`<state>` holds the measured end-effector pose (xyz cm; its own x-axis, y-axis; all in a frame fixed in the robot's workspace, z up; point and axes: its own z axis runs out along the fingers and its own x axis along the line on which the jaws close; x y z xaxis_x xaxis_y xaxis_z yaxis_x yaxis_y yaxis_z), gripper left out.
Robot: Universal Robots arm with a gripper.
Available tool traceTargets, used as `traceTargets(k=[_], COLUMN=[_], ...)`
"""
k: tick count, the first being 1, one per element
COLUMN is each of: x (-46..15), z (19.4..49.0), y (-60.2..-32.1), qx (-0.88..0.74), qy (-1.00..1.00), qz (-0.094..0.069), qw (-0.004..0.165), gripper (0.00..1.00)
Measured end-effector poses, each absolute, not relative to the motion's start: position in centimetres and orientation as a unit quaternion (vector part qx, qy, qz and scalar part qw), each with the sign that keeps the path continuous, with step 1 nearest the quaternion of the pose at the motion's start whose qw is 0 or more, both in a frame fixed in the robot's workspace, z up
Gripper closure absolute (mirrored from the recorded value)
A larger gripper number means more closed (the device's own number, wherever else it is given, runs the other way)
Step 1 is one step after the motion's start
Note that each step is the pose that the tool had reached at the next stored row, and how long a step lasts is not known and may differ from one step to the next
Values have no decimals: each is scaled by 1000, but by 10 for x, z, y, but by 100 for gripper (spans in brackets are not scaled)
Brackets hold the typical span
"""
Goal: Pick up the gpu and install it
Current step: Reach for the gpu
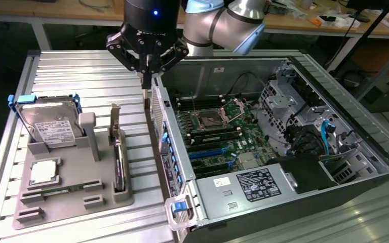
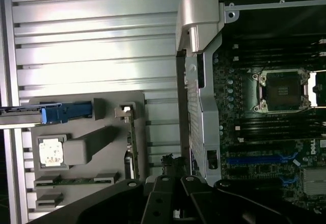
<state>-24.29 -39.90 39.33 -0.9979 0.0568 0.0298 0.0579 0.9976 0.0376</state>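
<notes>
Card in the exterior view: the gpu [image 1: 119, 159] stands on its long edge in a slot of the grey holder [image 1: 66, 202], just outside the rear wall of the computer case [image 1: 366, 144], with its silvery bracket [image 1: 116, 119] rising at one end. My jaws hang above the gap between that holder and the case's rear wall, pressed together on nothing and clear of the card. I judge the card light and stiff but delicate. It is a thin board with exposed parts and edge contacts, so I would pinch it across its flat faces along the upper edge, near the bracket, and leave the smooth metal alone. The hard drive [image 1: 46, 124], farther from the case, and the power supply [image 1: 255, 185] inside it both carry printed labels that I cannot read. In the wrist view the gpu [image 2: 133, 150] shows edge-on in the holder [image 2: 102, 132], near the case's rear wall and apart from my jaws. Inside the case, the motherboard [image 2: 265, 132] bears what looks like a Dell mark.
</notes>
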Motion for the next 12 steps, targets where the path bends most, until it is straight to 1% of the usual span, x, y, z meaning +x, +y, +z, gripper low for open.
traceTargets(k=[12], x=[-254], z=[393], y=[-399], qx=[-29], qy=[-999], qz=[-19], qw=[14], gripper=[89])
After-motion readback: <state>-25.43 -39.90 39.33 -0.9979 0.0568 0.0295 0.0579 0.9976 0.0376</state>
